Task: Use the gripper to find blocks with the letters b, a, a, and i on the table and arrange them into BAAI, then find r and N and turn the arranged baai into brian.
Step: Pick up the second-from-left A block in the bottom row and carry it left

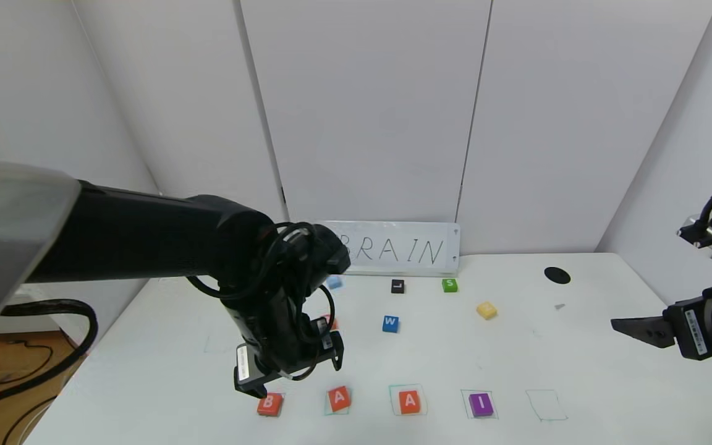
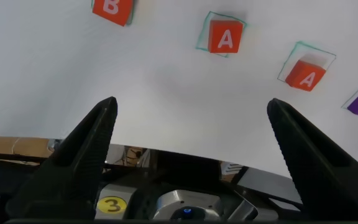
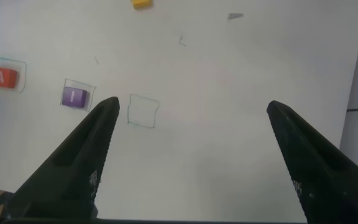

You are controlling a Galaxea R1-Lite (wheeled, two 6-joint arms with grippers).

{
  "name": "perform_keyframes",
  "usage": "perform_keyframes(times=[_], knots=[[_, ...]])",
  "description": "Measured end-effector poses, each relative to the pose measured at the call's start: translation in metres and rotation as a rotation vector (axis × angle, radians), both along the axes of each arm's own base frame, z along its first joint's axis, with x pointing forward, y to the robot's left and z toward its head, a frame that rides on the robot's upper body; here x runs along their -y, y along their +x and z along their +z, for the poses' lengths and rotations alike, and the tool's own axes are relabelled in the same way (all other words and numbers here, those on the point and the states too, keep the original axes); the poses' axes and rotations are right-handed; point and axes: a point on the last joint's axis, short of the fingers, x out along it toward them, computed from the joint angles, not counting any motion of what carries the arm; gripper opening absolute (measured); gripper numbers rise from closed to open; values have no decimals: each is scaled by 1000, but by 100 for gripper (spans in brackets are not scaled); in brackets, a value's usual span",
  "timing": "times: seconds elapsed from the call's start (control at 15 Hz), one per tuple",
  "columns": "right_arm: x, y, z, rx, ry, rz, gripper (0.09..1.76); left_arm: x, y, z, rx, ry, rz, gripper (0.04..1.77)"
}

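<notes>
Head view showed the desk (image 1: 578,346) with B (image 1: 270,404), A (image 1: 339,398), A (image 1: 409,401), I (image 1: 481,403) lined up; left gripper (image 1: 288,377) hovered above B, fingers spread, empty. Next likely fetching R (image 1: 329,321), half-hidden behind it; N (image 1: 486,310) sat farther back.

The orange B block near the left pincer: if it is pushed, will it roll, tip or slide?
The B block looks low and square, so it will probably slide flat without rolling or tipping. It seems rigid and likely light. The left pincer hangs open just behind it.
</notes>
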Motion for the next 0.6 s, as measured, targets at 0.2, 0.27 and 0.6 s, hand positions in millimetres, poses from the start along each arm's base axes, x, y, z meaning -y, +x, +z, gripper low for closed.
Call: perform_keyframes(times=[0.2, 0.27, 0.6], knots=[[-1, 0, 0, -2, -8, -1, 171, 13, 2, -9, 11, 4, 4, 172], [-2, 0, -1, -5, -9, 3, 171, 17, 3, -12, 35, 9, 7, 172], [-2, 0, -2, -7, -10, 12, 171, 32, 6, -33, 79, 37, 6, 172]])
